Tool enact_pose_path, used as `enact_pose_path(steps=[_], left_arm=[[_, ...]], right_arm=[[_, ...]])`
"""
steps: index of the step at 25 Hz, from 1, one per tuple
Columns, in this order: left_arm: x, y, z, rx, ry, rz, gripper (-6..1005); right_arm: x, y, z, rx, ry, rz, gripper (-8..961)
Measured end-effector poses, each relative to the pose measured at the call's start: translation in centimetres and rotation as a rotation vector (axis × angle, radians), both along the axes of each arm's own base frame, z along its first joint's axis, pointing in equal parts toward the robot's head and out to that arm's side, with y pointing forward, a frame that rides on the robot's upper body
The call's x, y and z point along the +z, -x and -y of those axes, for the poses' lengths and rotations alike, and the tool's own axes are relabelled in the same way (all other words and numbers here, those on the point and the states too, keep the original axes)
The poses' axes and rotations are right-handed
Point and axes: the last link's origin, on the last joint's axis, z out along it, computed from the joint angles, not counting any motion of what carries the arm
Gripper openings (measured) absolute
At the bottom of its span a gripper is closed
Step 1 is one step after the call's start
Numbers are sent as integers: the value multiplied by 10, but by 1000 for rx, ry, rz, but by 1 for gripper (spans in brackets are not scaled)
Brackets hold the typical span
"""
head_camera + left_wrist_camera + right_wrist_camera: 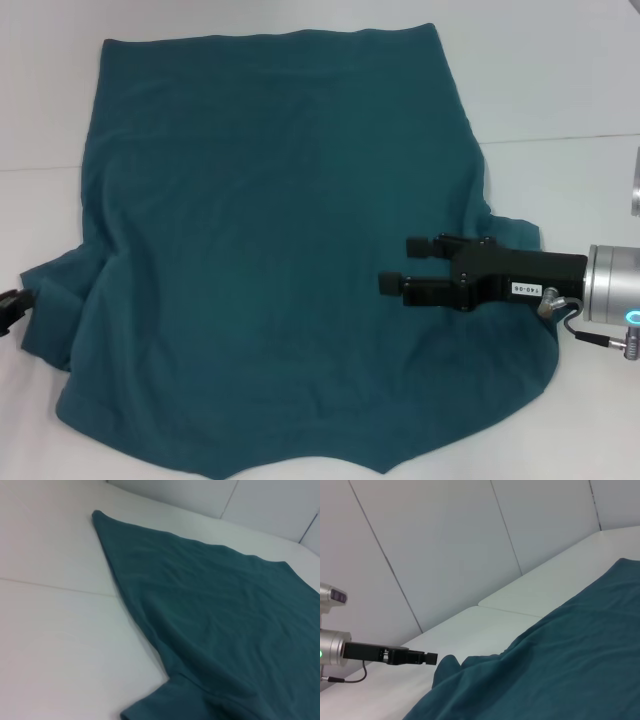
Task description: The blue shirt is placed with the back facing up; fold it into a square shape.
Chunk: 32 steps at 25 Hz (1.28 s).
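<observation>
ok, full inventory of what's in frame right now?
blue shirt: 1, dark teal-blue, spread flat across the table, filling most of the head view, sleeves at either side.
table: 1, white, under the shirt, with a thin seam line running across it.
wall panels: several, white, behind the table in the right wrist view.
right hand: 1, black on a silver wrist, over the shirt's right part, fingers apart, holding nothing.
left hand: 1, black, at the head view's left edge by the left sleeve, mostly out of frame.
</observation>
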Motion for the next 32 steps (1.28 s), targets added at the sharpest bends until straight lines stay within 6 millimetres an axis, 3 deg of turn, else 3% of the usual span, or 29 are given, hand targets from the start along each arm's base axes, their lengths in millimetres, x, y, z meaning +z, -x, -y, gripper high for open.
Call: enact_pose_path(steps=[1,3,14,20,25,32], left_arm=[[0,0,0,1,-2,0,56],[-1,0,0,0,-2,0,235],[-16,-9,-4,-27,48,-20,471],[-21,-10,-4,-33,61,-22,652],[-20,-11,-5,-42,64,-35,660],[-19,-12,-7,-43,71,-44,490]], right_arm=[[0,0,0,0,0,0,930],[-1,0,0,-2,1,0,930],[-2,-1,0,-3,-2,2,929],[-1,-1,0,-1,-3,4,929],[-1,-1,0,-3,-4,4,928],[0,-3,0,-8,-12,1,928]])
